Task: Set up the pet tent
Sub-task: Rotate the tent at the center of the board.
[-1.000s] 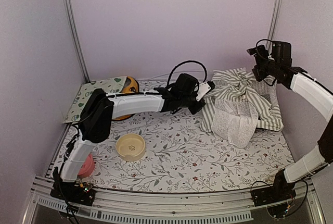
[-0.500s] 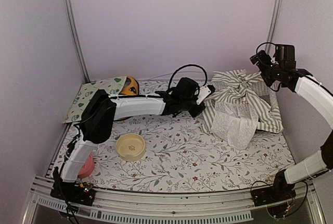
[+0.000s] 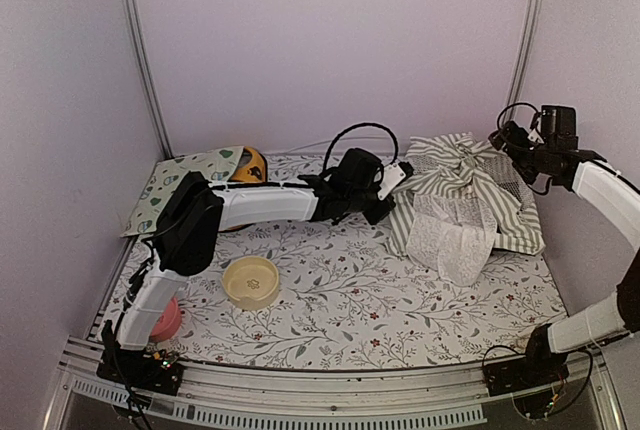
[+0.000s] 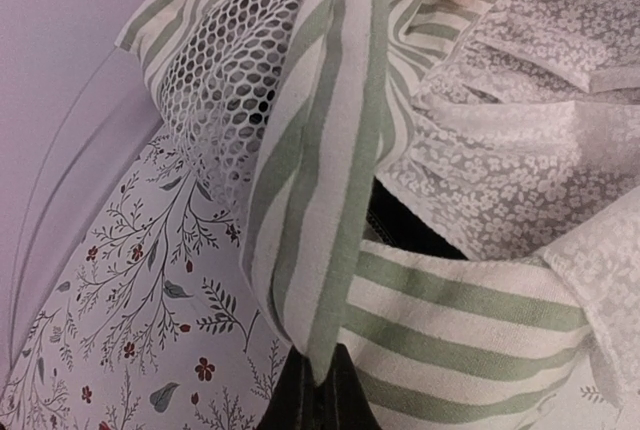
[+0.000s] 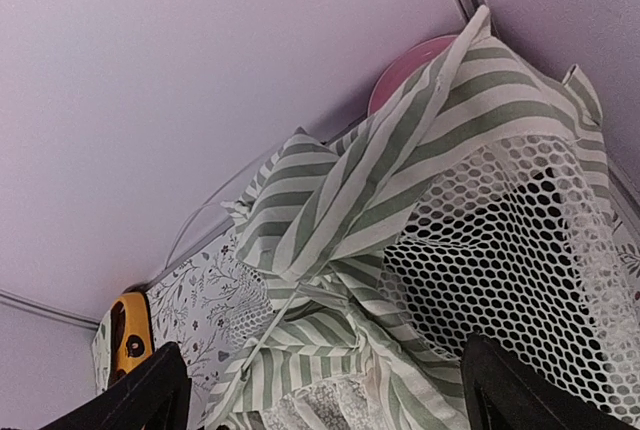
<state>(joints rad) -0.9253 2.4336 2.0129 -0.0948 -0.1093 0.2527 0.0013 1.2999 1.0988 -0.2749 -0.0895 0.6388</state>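
Observation:
The pet tent (image 3: 465, 195) lies collapsed at the back right of the floral table cover, a heap of green-and-white striped fabric with white mesh and lace. My left gripper (image 3: 398, 178) reaches across to its left edge. In the left wrist view this gripper (image 4: 318, 395) is shut on a folded strip of the striped fabric (image 4: 330, 150). My right gripper (image 3: 508, 140) hovers open just above the tent's upper right corner. The right wrist view shows its dark fingers (image 5: 150, 395) spread wide, with the tent (image 5: 400, 180) below and nothing between them.
A cream bowl (image 3: 251, 281) sits front left, with a pink object (image 3: 167, 320) by the left arm's base. A printed cream mat (image 3: 190, 185) and a yellow item (image 3: 250, 162) lie back left. A pink dish (image 5: 405, 70) shows behind the tent. Walls close in.
My right gripper has come down and shifted right, closer to the tent's top corner. The left arm has stayed almost still, still holding the fabric.

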